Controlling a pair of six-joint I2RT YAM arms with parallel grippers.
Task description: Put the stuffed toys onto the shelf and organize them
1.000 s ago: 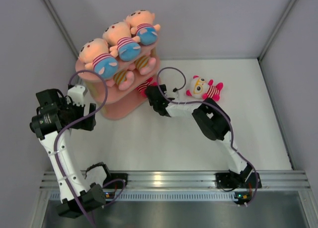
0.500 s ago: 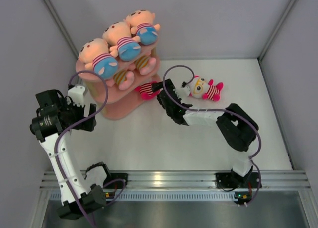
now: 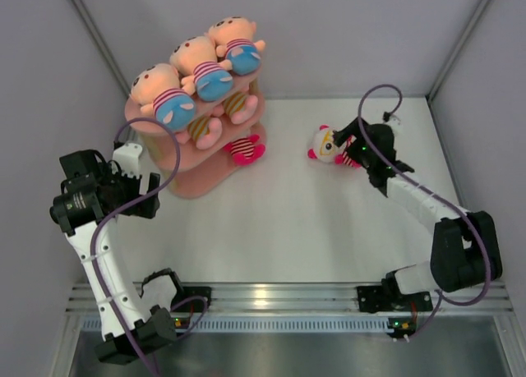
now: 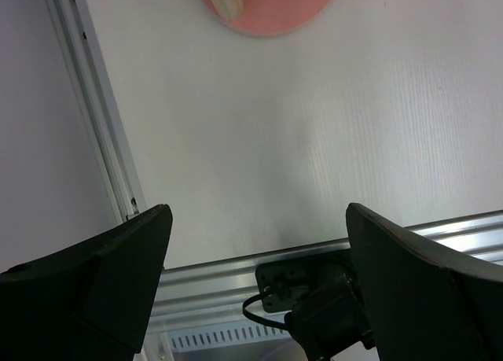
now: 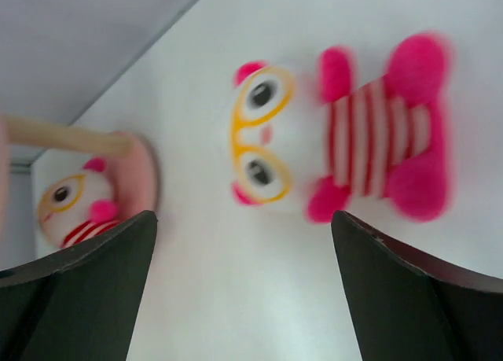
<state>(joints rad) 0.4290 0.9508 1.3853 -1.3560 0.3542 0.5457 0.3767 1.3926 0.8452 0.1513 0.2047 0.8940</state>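
stuffed toys (image 3: 215,75): six are placed on the shelf (image 3: 193,184), upper left. the seventh toy (image 3: 330,144) lies right of centre, where the right gripper (image 5: 244,216), jaws spread and empty, has been swung over from the shelf. the left gripper (image 4: 259,210) is held open.

The whole worktop (image 3: 271,229) is taken in from high above its near edge. The left wrist view is pointed down at bare worktop and the foot of the shelf (image 4: 267,7). The white-faced doll (image 5: 354,141) is seen closely from the right wrist, and also from overhead.
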